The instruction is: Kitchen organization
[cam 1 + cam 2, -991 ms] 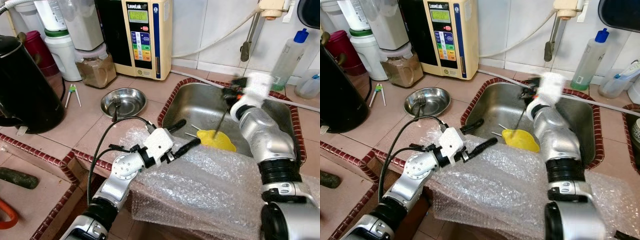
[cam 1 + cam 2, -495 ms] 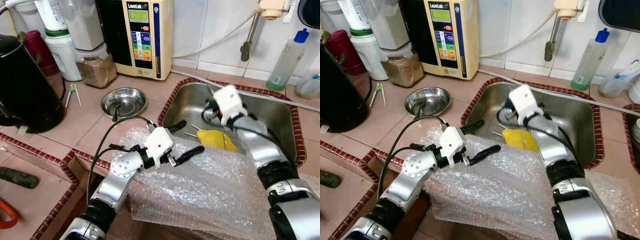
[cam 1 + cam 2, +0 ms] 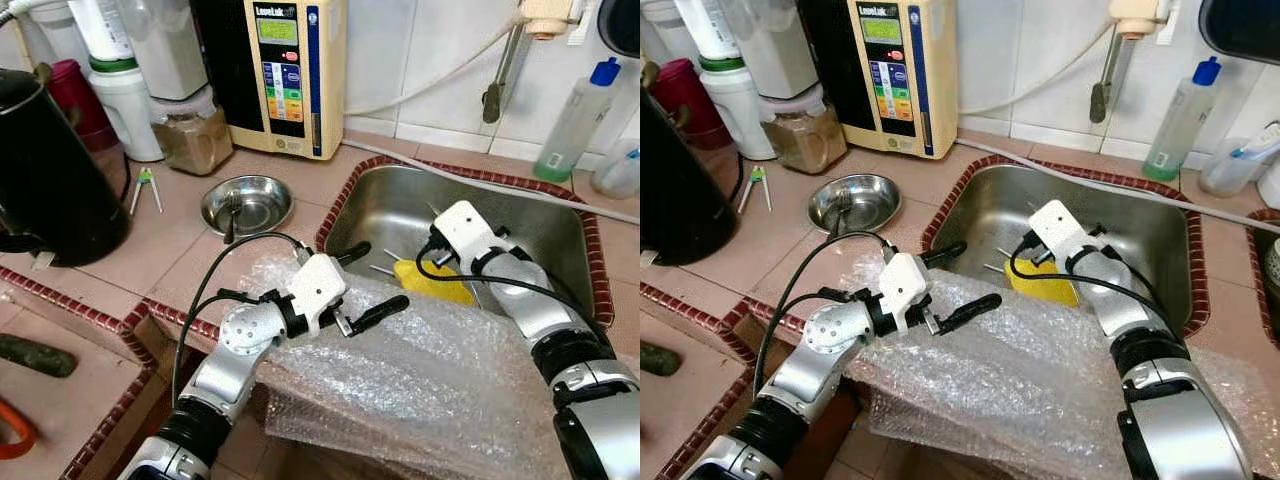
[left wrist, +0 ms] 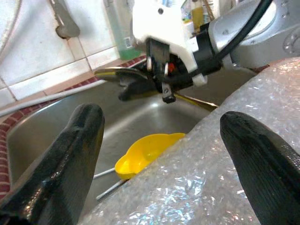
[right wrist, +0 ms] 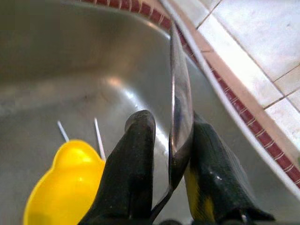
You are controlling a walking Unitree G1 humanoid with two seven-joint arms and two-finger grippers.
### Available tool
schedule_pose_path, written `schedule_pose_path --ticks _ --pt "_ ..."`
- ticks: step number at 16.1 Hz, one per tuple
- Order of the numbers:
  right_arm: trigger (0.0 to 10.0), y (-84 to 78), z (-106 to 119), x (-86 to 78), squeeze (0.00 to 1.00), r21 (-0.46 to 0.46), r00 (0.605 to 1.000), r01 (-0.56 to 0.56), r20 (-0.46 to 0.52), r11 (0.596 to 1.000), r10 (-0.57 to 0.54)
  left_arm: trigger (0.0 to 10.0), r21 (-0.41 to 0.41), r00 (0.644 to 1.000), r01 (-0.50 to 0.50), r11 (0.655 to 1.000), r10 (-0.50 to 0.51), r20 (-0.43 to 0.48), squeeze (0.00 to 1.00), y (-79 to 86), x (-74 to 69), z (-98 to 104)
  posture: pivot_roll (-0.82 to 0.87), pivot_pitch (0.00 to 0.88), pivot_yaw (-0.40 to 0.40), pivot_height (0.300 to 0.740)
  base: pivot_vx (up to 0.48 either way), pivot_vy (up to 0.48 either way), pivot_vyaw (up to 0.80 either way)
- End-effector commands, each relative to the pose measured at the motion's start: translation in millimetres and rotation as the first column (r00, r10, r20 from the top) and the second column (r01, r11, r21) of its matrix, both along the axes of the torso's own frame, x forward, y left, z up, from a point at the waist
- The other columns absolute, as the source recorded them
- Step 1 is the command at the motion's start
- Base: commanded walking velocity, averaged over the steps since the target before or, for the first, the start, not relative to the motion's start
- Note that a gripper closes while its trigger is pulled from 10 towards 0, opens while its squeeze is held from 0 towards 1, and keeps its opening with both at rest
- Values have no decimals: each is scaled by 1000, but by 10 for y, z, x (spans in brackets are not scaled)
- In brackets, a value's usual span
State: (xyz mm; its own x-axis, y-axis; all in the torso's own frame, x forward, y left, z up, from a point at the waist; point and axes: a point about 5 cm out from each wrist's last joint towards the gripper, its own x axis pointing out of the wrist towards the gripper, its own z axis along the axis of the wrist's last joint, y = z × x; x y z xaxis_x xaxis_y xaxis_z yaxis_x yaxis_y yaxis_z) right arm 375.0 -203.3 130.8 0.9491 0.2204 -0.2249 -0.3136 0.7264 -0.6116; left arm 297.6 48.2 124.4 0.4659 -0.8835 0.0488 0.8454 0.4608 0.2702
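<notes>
My right gripper (image 3: 436, 252) is low in the steel sink (image 3: 385, 195), shut on a thin metal utensil (image 5: 179, 108) that sticks out past its fingers (image 5: 136, 154). Just under it lies a yellow dish (image 3: 430, 283), with two thin metal sticks (image 3: 384, 262) beside it on the sink floor. My left gripper (image 3: 381, 276) hovers open over a sheet of bubble wrap (image 3: 420, 370) draped across the sink's front edge, and nothing is between its fingers. In the left wrist view the utensil (image 4: 117, 74) shows in front of the right wrist.
A steel bowl (image 3: 247, 203) holding a fork sits on the tiled counter left of the sink. Behind it stand a water machine (image 3: 285, 70) and jars, and to its left a black kettle (image 3: 45, 170). A tap (image 3: 495, 90) and a soap bottle (image 3: 575, 120) are at the back wall.
My right arm has swung down from the back of the sink to just above the yellow dish, still gripping the utensil. The left arm has barely moved.
</notes>
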Motion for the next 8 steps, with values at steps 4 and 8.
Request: schedule_pose_path --ticks 4,8 --pt "10000 72 214 63 1000 7 987 -27 161 1000 25 10000 24 1000 3 1000 -3 5 1000 -10 -17 -5 -11 23 82 740 0 0 0" --pt "10000 123 176 42 1000 15 984 -57 171 998 54 10000 37 1000 -22 999 22 6 1000 15 -1 -23 -10 21 80 740 0 0 0"
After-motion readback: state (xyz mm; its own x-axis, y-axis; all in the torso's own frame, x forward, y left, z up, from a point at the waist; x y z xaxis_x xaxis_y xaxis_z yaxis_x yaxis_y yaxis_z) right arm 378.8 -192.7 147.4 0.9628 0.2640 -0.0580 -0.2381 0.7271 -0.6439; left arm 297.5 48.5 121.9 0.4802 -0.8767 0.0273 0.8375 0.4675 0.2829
